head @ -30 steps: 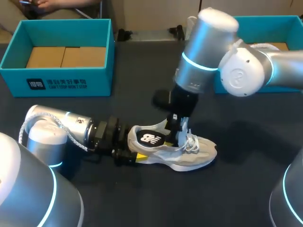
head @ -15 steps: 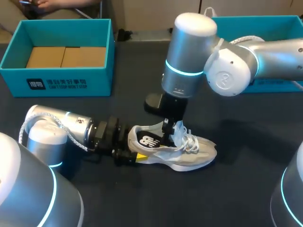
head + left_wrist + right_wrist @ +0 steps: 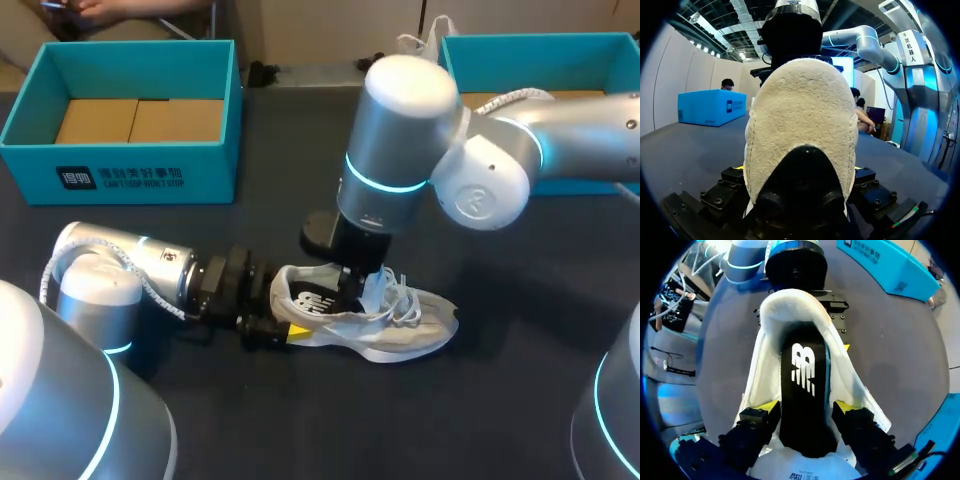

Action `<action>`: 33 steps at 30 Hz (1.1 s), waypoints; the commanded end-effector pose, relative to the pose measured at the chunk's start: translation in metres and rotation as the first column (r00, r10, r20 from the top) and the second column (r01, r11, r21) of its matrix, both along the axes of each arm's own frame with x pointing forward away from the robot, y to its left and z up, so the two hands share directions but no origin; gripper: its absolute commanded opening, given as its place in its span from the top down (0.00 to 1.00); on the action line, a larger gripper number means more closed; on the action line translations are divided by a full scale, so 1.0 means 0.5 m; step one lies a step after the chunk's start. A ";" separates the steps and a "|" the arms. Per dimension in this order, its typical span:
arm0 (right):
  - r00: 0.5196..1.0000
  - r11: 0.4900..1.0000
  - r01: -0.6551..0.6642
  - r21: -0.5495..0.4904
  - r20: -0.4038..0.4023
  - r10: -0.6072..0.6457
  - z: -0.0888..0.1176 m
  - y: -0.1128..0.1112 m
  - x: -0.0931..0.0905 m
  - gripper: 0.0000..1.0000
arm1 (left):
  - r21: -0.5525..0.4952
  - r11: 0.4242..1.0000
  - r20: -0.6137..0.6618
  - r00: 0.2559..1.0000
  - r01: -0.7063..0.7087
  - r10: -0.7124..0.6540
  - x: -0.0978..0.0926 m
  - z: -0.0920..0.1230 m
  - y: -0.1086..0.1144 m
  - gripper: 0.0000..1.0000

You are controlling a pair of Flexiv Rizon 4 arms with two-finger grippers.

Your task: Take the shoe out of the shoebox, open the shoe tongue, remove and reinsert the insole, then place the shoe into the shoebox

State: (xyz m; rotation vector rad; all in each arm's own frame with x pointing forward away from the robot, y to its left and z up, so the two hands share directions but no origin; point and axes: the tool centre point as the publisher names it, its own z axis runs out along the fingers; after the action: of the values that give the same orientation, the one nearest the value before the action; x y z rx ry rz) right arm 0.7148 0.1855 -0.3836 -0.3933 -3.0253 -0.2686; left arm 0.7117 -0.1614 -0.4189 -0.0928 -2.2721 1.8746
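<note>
1. Your left claw (image 3: pixel 272 328) lay low over the worktop (image 3: pixel 300 430) and held the shoe (image 3: pixel 410 330) by the heel, with one finger touching it on each side.
2. The shoe sat on its sole straight ahead of that claw. Its toe pointed away, and its pale heel cup filled the gap between the fingers.
3. Your right claw (image 3: pixel 805 407) came down from above into the shoe's opening, just ahead of the left claw's tips.
4. The right claw's fingers stood fairly wide. Each yellow tip stood beside one long edge of the black insole (image 3: pixel 802 370), so the claw had the insole's middle part between them, not yet gripped.
5. Ahead of the right claw, the insole ran back toward the heel between the shoe's pale padded walls, with its white logo facing up. Its front end lay hidden under the white tongue (image 3: pixel 800 467).
6. The white laces (image 3: pixel 405 297) lay loose just beside the right claw, on the toe side.
7. A teal shoebox (image 3: pixel 120 178) stood open and well apart from the left claw, on the far side of its arm. A second teal shoebox (image 3: pixel 545 42) stood well apart behind the right claw, and that arm partly hid it.
</note>
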 end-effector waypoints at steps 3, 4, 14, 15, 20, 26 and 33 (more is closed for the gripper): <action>0.999 0.999 0.030 -0.019 0.029 -0.029 -0.026 0.011 0.004 0.45 | 0.002 1.000 0.000 1.000 -0.001 0.001 0.001 0.000 -0.001 1.00; 0.999 0.999 0.038 -0.025 0.037 -0.038 -0.027 0.011 0.005 0.47 | 0.002 1.000 0.000 1.000 -0.001 0.001 0.001 0.000 -0.001 1.00; 1.000 0.999 0.017 -0.030 -0.003 -0.017 -0.060 0.017 0.010 0.43 | 0.002 1.000 0.000 1.000 -0.001 0.001 0.001 0.000 -0.001 1.00; 1.000 1.000 0.012 -0.026 -0.015 -0.013 -0.063 0.018 0.009 0.45 | 0.002 1.000 0.000 1.000 -0.001 0.001 0.001 0.000 -0.001 1.00; 0.997 1.000 0.010 -0.027 -0.070 -0.012 -0.075 0.010 0.005 0.52 | 0.002 1.000 0.000 1.000 -0.001 0.001 0.001 0.000 -0.001 1.00; 0.989 0.998 0.010 -0.056 -0.145 -0.018 -0.088 0.003 -0.004 0.71 | 0.002 1.000 0.000 1.000 -0.001 0.001 0.001 0.000 -0.001 1.00; 0.981 0.996 0.001 -0.089 -0.194 -0.019 -0.100 -0.003 -0.016 1.00 | 0.002 1.000 0.000 1.000 -0.001 0.001 0.001 0.000 -0.001 1.00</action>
State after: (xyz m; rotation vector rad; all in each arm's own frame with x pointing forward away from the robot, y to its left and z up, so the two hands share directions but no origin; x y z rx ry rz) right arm 0.7100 0.1779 -0.4106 -0.4209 -2.8558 -0.1070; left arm 0.7112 -0.1613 -0.4197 -0.0934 -2.2723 1.8745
